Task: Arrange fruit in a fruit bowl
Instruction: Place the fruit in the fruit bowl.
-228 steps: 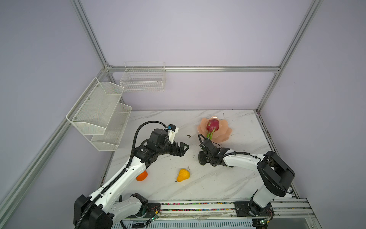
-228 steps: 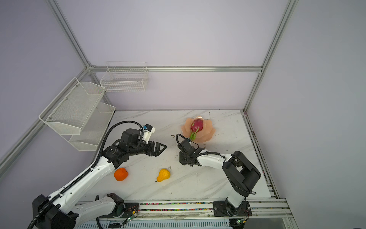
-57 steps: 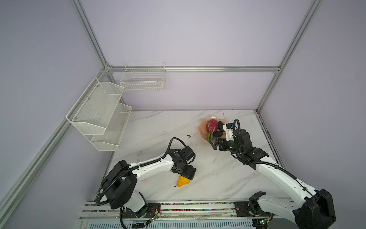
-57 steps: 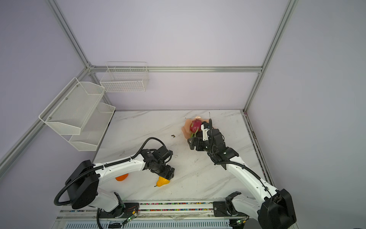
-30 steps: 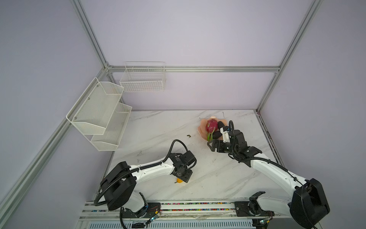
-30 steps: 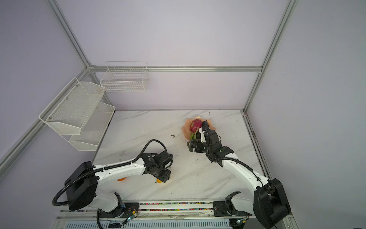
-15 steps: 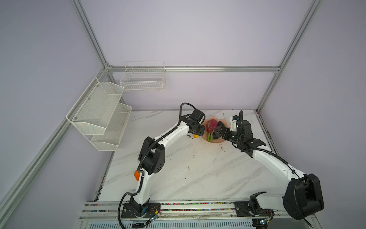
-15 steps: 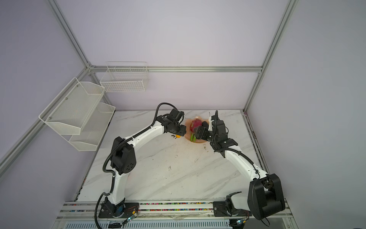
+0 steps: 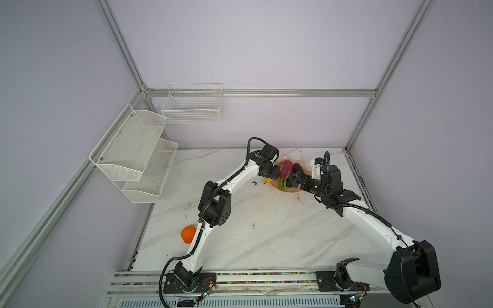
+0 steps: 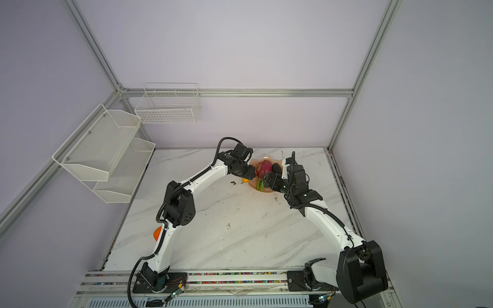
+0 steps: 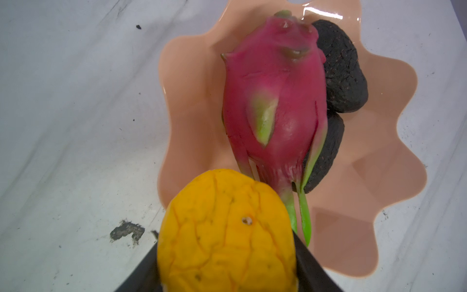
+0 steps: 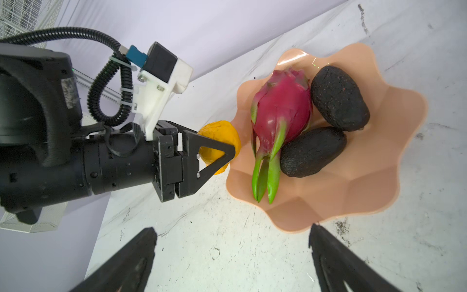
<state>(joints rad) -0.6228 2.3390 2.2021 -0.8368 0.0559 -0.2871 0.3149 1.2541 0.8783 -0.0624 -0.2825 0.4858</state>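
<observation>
Showing the pear-placing step on the marble desk (image 9: 266,240); the fruit bowl (image 12: 374,182) sits toward the desk's back edge; the left pincer (image 12: 222,148) hovers at its rim, clamped on the pear; the right pincer (image 12: 232,252) stands spread and empty just beside the bowl; the dragon fruit (image 12: 280,113) lies inside; the pear (image 11: 227,232) hangs just outside the rim; the orange (image 9: 188,234) rests well apart, by the left arm; the black ovals (image 12: 338,98) touch the dragon fruit. Next, presumably: clear the rim, release onto bare bowl, avoid nudging the dragon fruit.
</observation>
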